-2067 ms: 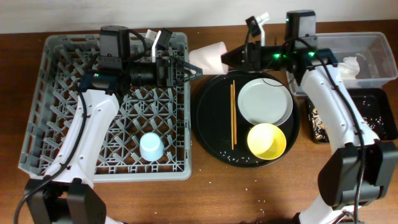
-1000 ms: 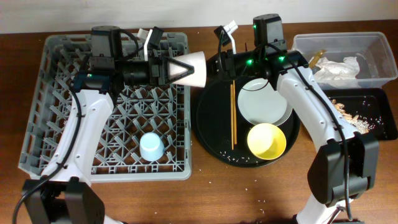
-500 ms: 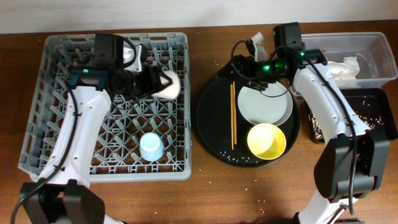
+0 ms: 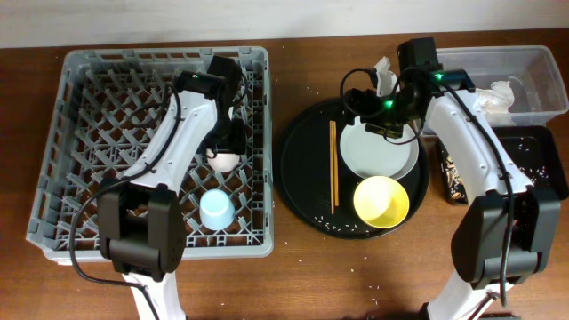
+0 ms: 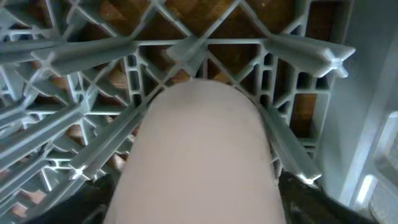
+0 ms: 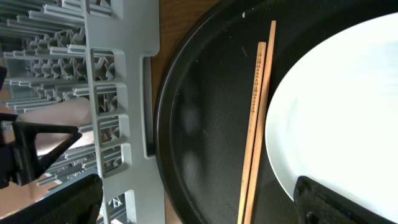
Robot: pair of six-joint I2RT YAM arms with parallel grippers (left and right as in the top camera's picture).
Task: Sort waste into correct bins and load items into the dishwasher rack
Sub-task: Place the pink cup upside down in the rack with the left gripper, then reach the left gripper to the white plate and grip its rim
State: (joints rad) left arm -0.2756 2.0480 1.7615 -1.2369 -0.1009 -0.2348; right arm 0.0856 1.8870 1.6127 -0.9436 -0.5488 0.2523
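Observation:
The pink cup [image 4: 222, 161] lies among the pegs of the grey dishwasher rack [image 4: 98, 133], near its right side. My left gripper [image 4: 222, 142] is right over it. In the left wrist view the pink cup [image 5: 199, 143] fills the space between the dark fingers [image 5: 305, 199], which stand wide at its sides, open. The light-blue cup [image 4: 217, 210] sits upside down nearer the rack's front. My right gripper [image 4: 369, 114] hangs open and empty over the round tray, above the chopsticks [image 6: 255, 118] and beside the white plate [image 4: 380, 147]. The yellow bowl [image 4: 381, 201] sits in front of the plate.
The large round black tray [image 4: 298, 169] holds the plate, bowl and chopsticks [image 4: 333, 164]. At the far right a clear tub [image 4: 533, 62] holds white napkins [image 4: 493, 93]. In front of it, the black rectangular tray [image 4: 551, 191] holds brownish leftovers [image 4: 453, 173] and rice grains.
My left gripper has swung the pink cup from the rack's right edge down in among the pegs and widened its jaws. The right gripper let go and drew back over the plate.

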